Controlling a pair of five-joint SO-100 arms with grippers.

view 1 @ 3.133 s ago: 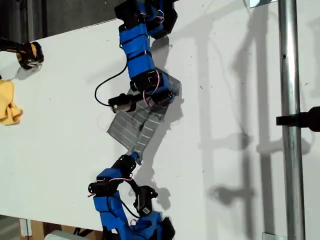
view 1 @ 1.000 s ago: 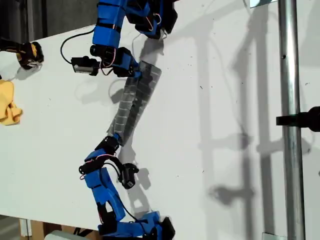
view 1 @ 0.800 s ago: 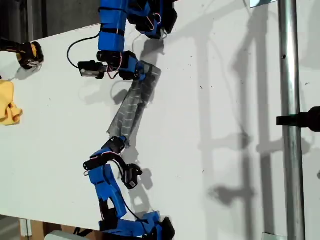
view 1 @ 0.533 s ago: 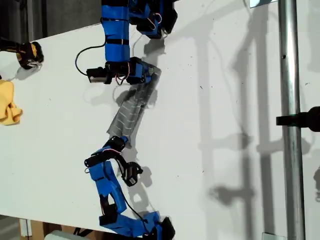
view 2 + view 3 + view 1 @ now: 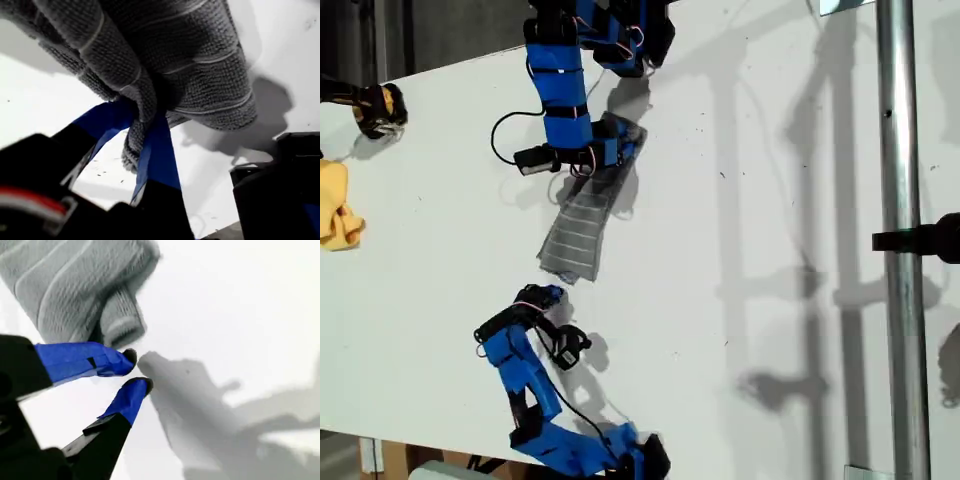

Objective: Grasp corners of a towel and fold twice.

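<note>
Since the earlier ext. frames the lower arm has been drawn back off the cloth, and the upper arm has been swung. Ext. view: the towel (image 5: 582,222) is seen as a narrow folded strip on the white table (image 5: 760,200), its upper end pinned under my first gripper (image 5: 610,150), its lower end lying free. My second gripper (image 5: 548,294) is parked just beside that free end, apart from it. A yellow cloth (image 5: 338,205) is left at the ext. view's left edge, well apart.

First wrist view: towel fabric is bunched between the blue fingers (image 5: 159,150), clamped tight; prob. held so the fold stays lined up.

Second wrist view: jaws are nearly closed on nothing, fingertips (image 5: 134,386) empty; a rolled towel edge is seen just beyond them, not touched. Judged: one fold laid, 2nd not yet begun.
</note>
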